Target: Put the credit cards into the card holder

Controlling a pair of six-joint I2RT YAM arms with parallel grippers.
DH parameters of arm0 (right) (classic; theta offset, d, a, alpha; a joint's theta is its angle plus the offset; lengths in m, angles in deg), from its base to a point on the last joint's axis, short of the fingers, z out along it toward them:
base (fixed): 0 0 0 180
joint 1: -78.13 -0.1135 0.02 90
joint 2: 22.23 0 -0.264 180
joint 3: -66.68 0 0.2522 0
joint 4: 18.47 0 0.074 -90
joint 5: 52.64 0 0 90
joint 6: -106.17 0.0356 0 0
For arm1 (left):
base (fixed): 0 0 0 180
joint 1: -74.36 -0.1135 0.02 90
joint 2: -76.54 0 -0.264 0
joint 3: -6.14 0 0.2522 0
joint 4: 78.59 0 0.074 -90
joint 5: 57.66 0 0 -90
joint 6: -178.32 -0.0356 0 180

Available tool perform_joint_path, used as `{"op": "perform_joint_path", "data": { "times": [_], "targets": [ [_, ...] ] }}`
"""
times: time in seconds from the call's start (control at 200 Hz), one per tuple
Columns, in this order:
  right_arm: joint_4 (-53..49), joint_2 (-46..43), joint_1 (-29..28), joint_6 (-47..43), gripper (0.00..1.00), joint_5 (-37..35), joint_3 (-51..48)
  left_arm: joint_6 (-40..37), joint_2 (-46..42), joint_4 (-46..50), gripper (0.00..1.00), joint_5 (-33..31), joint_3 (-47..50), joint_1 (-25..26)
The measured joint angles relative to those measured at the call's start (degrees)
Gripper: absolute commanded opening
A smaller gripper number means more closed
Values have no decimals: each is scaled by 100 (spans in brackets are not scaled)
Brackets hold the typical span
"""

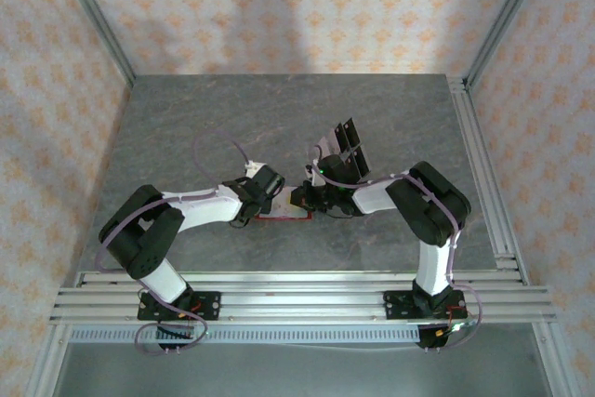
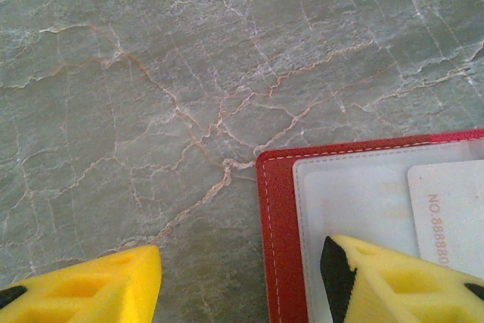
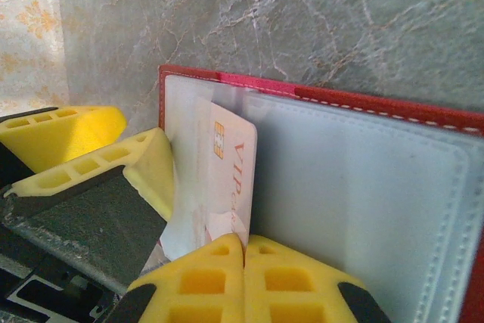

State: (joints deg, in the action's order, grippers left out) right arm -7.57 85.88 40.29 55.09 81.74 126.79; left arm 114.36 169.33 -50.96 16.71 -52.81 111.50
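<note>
Your small red bi-fold card holder point(image 3: 363, 187) lies open on the grey marbled table point(image 2: 151, 73). The pale card point(image 3: 231, 172) with a gold chip stands on edge at its clear pocket, clamped between your right gripper point(image 3: 243, 259)'s closed fingers. Your left gripper point(image 2: 242, 285)'s fingers stand apart, one resting on the holder's pocket.

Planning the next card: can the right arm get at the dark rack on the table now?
Probably not yet: its end effector is shut on a pale card at the red wallet. The dark rack stands just beyond it.
</note>
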Motion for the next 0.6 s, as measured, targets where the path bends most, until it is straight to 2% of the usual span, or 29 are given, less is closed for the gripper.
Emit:
{"op": "perform_joint_path", "data": {
  "times": [0.3,0.385,0.601],
  "targets": [
    [-149,118,-11,-61,1,37,219,114,-103,140,61,-2,0,0],
    [-208,129,-22,-103,7,42,267,192,-186,328,61,-35,-2,0],
    [-518,24,-37,-304,29,24,393,522,-341,844,62,-341,-133,0]
  ]
}}
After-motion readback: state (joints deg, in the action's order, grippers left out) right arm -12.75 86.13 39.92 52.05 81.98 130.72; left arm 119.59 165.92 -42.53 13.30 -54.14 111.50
